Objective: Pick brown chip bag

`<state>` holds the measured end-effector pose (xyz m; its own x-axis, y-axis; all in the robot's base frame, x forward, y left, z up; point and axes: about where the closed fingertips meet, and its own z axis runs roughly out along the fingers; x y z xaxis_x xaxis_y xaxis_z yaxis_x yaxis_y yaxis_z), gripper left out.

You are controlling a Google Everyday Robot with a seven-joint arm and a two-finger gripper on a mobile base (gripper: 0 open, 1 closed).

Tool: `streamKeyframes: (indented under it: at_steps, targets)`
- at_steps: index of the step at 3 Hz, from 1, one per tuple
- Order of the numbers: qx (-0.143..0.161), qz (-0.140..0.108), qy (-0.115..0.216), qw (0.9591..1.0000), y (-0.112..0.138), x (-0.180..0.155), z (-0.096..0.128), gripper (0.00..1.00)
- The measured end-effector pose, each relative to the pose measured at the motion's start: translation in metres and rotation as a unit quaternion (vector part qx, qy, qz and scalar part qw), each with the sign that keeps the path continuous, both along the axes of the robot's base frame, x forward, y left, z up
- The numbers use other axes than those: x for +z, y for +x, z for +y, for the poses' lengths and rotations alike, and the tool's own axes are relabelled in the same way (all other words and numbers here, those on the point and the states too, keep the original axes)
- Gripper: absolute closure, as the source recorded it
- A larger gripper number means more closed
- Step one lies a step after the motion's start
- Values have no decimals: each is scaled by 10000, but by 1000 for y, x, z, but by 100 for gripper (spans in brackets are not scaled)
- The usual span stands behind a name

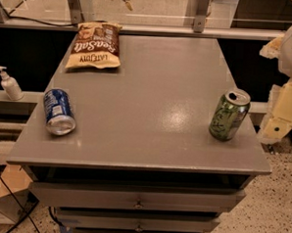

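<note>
The brown chip bag [94, 45] lies flat at the far left corner of the grey cabinet top [152, 99]. It has a cream-yellow band at its near end and white lettering. My arm and gripper [282, 113] show as white and cream parts at the right edge of the view. They are beside the cabinet's right side, off the top and far from the bag. The gripper is nearest the green can [228, 115].
A blue can [58, 111] lies on its side near the left front edge. The green can stands upright near the right edge. A white pump bottle [10, 84] stands on a ledge to the left. Drawers [139, 201] are below the top, and a rail runs behind it.
</note>
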<state>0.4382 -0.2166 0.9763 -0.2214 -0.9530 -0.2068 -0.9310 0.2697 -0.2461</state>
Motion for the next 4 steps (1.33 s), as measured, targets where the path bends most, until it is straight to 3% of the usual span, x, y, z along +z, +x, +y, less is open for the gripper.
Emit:
streamKeyframes:
  at_steps: [1,2,3,4]
  targets:
    - [22,-39,34,10000,1,2,2,0]
    - [378,-162,251,9988,14,7,28,0]
    - [746,-343,612,9947,33,16,66,0]
    - [768,-360,649,9943,33,17,70,0]
